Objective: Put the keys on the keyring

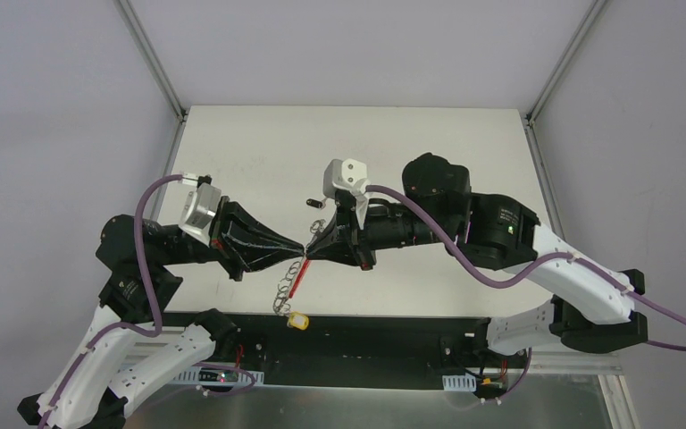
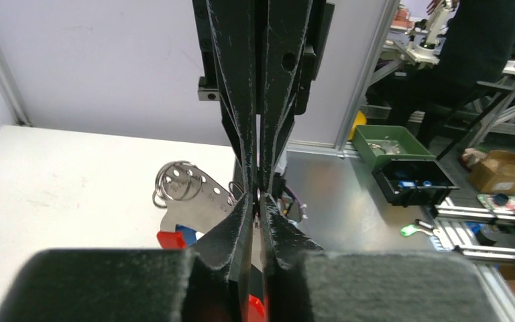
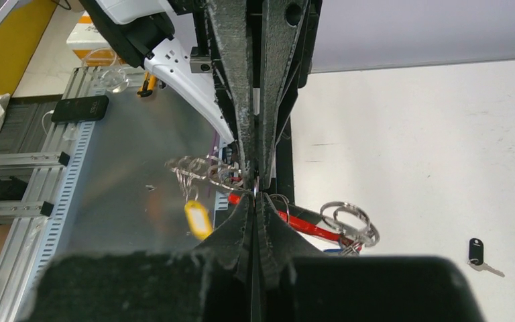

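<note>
Left claw (image 1: 300, 255): fingers together, clamped on a thin wire ring of the keyring (image 1: 288, 290). It reaches in from 9 o'clock over the near half of the desk (image 1: 232, 143).
Right claw (image 1: 313, 254): fingers together, tip to tip with the left claw. It reaches in from 3 o'clock and is pinched on the same wire ring.
Keyring: hangs from the pinch toward 6 o'clock, lifted off the desk.
- yellowish tag (image 1: 298, 321), lowest, past the desk's near edge
- linked silver rings (image 3: 349, 221), above the tag
- red strap (image 1: 296, 279), alongside the rings
- flat silver plate with holes (image 2: 191, 191)
- blue-headed key (image 2: 186, 233), in the bunch just beside the strap
Black-headed key (image 1: 315, 203): lies flat on the desk at 12 o'clock from the pinch, apart from the keyring and both claws.
Green bin (image 2: 395, 144): off the desk, at 2 o'clock in the left wrist view. It holds several silvery metal pieces, too small to name.
Black bin (image 2: 412, 184): just in front of the green bin. It holds small blue pieces.
</note>
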`<action>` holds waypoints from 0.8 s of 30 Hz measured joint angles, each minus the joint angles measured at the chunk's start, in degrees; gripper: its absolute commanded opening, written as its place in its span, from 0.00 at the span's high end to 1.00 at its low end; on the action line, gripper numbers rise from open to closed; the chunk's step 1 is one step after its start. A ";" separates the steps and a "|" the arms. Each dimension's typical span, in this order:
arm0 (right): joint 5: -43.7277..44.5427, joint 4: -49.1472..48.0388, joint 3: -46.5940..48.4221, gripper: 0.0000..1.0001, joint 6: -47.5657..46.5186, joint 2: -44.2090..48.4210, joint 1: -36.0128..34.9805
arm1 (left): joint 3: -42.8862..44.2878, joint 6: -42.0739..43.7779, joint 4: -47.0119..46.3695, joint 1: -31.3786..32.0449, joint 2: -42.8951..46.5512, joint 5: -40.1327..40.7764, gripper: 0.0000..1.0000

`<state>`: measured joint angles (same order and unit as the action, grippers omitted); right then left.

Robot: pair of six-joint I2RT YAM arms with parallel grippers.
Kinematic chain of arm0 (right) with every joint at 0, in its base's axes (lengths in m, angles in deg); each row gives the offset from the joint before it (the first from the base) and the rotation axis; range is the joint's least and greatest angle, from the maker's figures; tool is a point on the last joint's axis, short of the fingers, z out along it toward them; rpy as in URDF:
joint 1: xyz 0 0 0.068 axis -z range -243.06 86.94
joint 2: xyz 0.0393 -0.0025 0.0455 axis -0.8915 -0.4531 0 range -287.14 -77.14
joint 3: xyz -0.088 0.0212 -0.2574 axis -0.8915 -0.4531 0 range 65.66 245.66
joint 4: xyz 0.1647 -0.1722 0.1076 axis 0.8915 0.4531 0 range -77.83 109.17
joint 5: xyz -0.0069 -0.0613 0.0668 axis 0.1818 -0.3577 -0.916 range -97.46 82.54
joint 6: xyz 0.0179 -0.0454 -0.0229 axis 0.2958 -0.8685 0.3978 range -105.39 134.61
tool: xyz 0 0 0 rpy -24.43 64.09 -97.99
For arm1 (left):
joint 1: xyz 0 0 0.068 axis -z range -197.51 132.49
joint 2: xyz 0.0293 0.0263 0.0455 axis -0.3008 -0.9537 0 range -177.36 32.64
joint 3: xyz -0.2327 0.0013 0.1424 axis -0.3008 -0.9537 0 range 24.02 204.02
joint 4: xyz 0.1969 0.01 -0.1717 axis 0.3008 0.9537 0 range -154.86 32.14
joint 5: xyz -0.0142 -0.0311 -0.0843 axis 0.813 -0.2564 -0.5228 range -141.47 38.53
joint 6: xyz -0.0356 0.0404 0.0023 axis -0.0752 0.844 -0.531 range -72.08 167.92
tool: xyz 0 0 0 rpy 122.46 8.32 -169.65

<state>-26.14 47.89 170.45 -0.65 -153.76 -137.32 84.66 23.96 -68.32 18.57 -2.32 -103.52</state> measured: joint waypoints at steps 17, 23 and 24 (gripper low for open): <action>8.09 -2.32 -17.35 1.00 0.35 12.90 3.78 | 2.69 8.15 6.84 0.00 -0.87 8.20 0.52; 12.00 -2.93 -24.33 1.00 2.14 18.45 6.56 | -0.07 9.84 8.81 0.00 -8.83 15.32 0.48; 12.37 -2.91 -25.24 1.00 2.51 19.02 6.93 | -0.61 9.99 9.11 -0.02 -10.27 16.63 0.47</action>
<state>-13.76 44.99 145.20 1.86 -134.75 -130.39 84.05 33.94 -59.21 18.55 -12.59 -86.89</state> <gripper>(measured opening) 0.007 0.509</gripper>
